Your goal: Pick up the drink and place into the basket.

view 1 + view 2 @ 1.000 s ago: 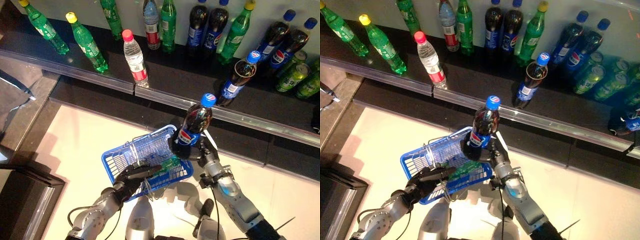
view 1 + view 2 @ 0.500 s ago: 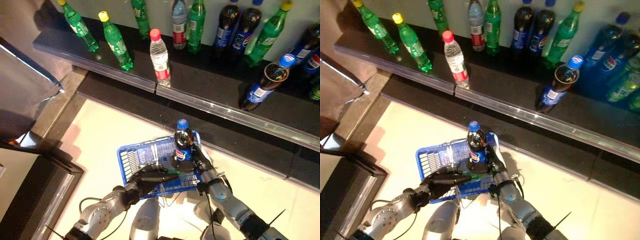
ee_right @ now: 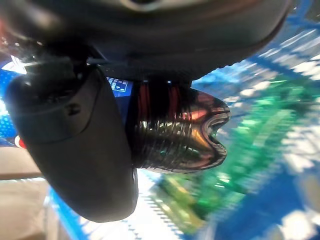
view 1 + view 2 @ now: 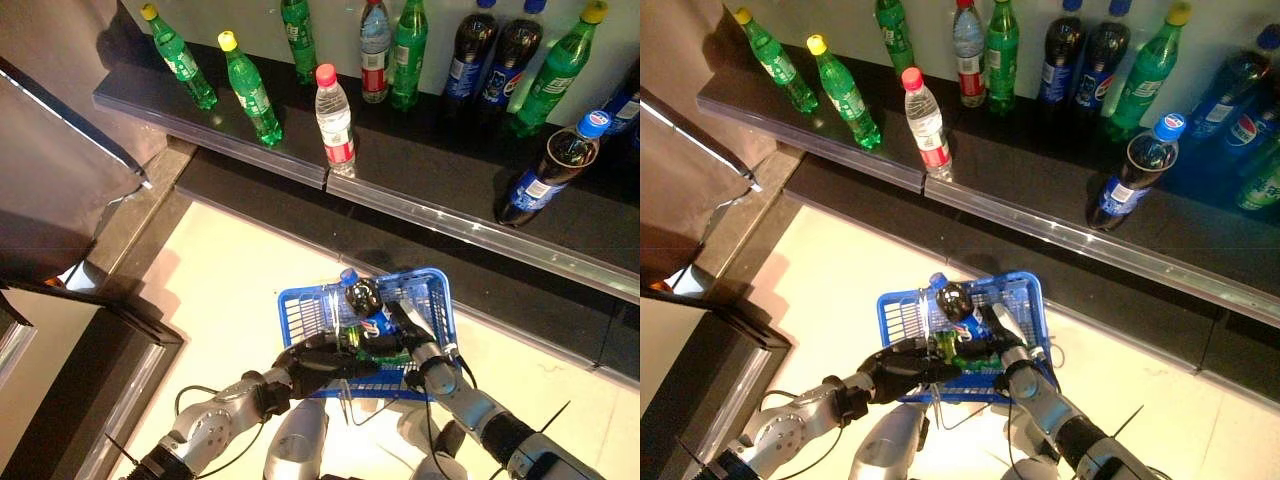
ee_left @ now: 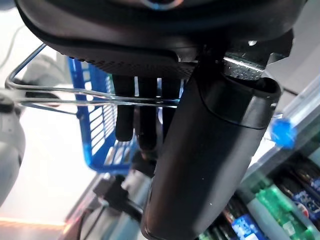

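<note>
A dark cola bottle [image 4: 363, 299] with a blue cap lies tilted inside the blue wire basket [image 4: 432, 287], cap toward the shelf. My right hand [image 4: 418, 352] is shut round its lower part; the right wrist view shows the ribbed bottle base [image 3: 176, 131] against the palm, beside the thumb [image 3: 75, 150]. Under the bottle, a green bottle [image 3: 240, 150] rests on the basket floor. My left hand [image 4: 315, 362] is curled round the basket's metal handle [image 5: 90, 100] and holds the basket above the pale floor.
Past the basket runs a dark shelf with a metal front edge [image 4: 450, 225]. On it stand green bottles [image 4: 252, 95], a red-capped water bottle [image 4: 334, 118] and cola bottles [image 4: 555, 165]. A dark counter [image 4: 60, 200] fills the left side.
The camera has shifted. My right hand has brought the cola bottle down from upright above the basket's rim to tilted inside the basket. The left hand still holds the handle.
</note>
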Motion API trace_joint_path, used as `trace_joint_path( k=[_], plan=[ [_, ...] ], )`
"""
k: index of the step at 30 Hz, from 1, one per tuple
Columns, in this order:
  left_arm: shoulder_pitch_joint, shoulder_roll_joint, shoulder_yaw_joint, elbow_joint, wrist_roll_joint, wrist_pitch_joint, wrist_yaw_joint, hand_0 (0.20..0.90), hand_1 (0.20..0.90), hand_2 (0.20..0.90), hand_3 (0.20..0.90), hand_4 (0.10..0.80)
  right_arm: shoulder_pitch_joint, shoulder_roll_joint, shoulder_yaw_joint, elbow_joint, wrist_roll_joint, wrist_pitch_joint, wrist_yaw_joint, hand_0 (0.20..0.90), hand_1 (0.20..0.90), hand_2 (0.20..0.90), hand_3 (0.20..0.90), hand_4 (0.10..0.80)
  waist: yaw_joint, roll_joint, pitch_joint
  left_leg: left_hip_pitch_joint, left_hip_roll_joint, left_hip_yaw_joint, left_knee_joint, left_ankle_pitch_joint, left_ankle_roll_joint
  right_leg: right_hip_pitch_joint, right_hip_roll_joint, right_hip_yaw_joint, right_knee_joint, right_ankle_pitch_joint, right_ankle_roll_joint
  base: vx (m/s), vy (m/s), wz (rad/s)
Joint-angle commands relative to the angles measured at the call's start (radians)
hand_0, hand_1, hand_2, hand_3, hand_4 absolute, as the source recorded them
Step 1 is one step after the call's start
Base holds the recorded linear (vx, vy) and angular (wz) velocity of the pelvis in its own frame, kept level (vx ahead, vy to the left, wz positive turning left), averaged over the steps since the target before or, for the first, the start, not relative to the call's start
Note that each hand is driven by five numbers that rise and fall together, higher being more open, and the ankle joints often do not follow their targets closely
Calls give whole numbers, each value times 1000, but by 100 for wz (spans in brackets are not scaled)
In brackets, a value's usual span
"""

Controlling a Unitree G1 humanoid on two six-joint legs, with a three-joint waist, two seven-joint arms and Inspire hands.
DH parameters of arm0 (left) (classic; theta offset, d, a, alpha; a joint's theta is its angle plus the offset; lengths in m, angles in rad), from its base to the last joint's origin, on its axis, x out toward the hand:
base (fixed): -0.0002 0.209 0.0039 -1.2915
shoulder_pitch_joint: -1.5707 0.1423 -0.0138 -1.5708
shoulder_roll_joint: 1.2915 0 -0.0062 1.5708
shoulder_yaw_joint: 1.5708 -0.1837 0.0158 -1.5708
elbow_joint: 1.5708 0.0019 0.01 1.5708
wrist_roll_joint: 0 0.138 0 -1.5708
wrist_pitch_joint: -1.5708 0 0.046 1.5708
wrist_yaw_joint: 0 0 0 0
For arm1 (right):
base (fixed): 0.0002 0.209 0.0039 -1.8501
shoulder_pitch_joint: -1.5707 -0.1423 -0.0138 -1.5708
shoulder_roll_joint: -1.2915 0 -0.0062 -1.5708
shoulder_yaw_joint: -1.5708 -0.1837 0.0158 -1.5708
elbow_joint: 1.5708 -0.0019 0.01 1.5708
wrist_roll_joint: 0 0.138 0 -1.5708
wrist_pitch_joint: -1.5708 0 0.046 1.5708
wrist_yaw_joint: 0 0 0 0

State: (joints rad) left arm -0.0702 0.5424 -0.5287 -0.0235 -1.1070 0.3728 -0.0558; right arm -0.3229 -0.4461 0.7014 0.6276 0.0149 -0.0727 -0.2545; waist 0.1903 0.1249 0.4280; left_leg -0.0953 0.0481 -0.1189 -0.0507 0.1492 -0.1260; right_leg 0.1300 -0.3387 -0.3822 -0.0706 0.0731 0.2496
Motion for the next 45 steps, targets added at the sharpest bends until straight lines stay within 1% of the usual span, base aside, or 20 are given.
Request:
trace_joint_path(
  k=[1,2,5,7,12,16,21,22,23,27,28,31,33,36,40,41,45],
  plan=[
    [-106,-78,-35,-228,-138,-121,-253,300,300,300,200,100,-141,44,67,1,-99,-99,-15,300,300,300,200,100,50,5,-129,-13,24,34,56,-38,45,-112,-67,24,136,50,-46,0,0,0],
    [-106,-76,-34,-227,-138,-122,-255,300,300,300,200,100,-141,41,66,5,-99,-107,-23,300,300,300,200,100,50,5,-128,-12,24,34,55,-37,46,-112,-67,24,136,51,-46,-18,-13,5],
    [-94,-61,-22,-242,-145,-124,-258,300,300,300,200,100,-108,24,29,2,-115,-164,-125,300,300,300,200,100,43,4,-116,-14,24,36,50,-37,49,-127,-66,29,141,56,-45,-27,-18,13],
    [-86,-52,-11,-248,-152,-118,-264,300,300,300,200,100,-78,20,5,-2,-150,-173,-154,300,300,300,200,100,36,3,-110,-14,26,41,49,-37,51,-134,-64,35,145,56,-45,-23,-15,12],
    [-78,-28,9,-261,-167,-123,-274,300,300,300,200,100,-23,-3,-3,4,-228,-188,-130,300,300,300,200,100,22,3,-99,-14,32,49,44,-37,55,-150,-61,49,148,56,-41,-29,-12,2],
    [-98,-9,2,-262,-183,-104,-298,300,300,300,200,100,-45,-14,15,30,-208,-163,-101,300,300,300,200,100,18,9,-83,-16,32,49,39,-35,56,-162,-62,55,151,58,-43,-40,-10,0],
    [-139,-10,-28,-254,-208,-85,-301,300,300,300,200,100,-127,-1,62,65,-239,-82,-50,300,300,300,200,100,25,14,-71,-20,27,46,41,-33,57,-168,-67,54,154,62,-41,0,0,0],
    [-154,-14,-38,-252,-211,-80,-297,300,300,300,200,100,-158,6,83,84,-260,-13,-17,300,300,300,200,100,29,13,-67,-24,26,44,43,-34,58,-171,-70,54,157,63,-41,0,0,0],
    [-159,-16,-40,-251,-212,-79,-295,300,300,300,200,100,-166,8,89,90,-259,-7,-16,300,300,300,200,100,30,13,-66,-24,25,44,44,-33,58,-172,-70,53,158,64,-41,0,0,0],
    [-204,-42,-68,-243,-208,-64,-277,300,300,300,200,100,-275,37,142,208,-306,166,85,300,300,300,200,100,49,11,-53,-34,21,34,49,-30,61,-178,-72,50,165,67,-43,9,-6,0],
    [-220,-43,-78,-239,-209,-57,-279,300,300,300,200,100,-307,43,160,253,-344,257,114,300,300,300,200,100,56,11,-49,-37,20,31,50,-30,62,-179,-73,46,167,68,-43,31,-27,1],
    [-258,-57,-105,-231,-195,-45,-294,300,300,300,200,100,-385,72,180,370,-306,332,117,300,300,300,200,100,72,16,-35,-43,15,20,47,-27,67,-180,-74,38,166,75,-45,17,-47,2],
    [-290,-80,-137,-226,-184,-30,-297,300,300,300,200,100,-457,101,182,436,-320,401,169,300,300,300,200,100,89,21,-20,-53,8,9,48,-25,72,-183,-77,27,168,82,-47,9,-59,7],
    [-320,-105,-165,-213,-189,-16,-286,300,300,300,200,100,-527,118,187,490,-327,453,215,300,300,300,200,100,102,26,-6,-64,1,0,48,-21,75,-189,-81,21,169,90,-47,0,-38,13],
    [-353,-150,-194,-192,-199,0,-274,300,300,300,200,100,-609,135,191,543,-340,477,247,300,300,300,200,100,112,32,14,-79,-7,-10,48,-15,82,-202,-84,20,170,102,-46,-6,-21,9],
    [-363,-163,-205,-186,-199,-3,-276,300,300,300,200,100,-629,138,196,557,-352,480,239,300,300,300,200,100,114,34,24,-87,-9,-12,49,-13,84,-210,-86,20,172,106,-46,-10,-15,4],
    [-388,-176,-225,-185,-211,-19,-268,300,300,300,200,100,-659,143,201,579,-354,509,229,300,300,300,200,100,113,42,44,-108,-14,-13,50,-9,90,-234,-89,24,178,112,-47,-46,-15,2]
  ],
)
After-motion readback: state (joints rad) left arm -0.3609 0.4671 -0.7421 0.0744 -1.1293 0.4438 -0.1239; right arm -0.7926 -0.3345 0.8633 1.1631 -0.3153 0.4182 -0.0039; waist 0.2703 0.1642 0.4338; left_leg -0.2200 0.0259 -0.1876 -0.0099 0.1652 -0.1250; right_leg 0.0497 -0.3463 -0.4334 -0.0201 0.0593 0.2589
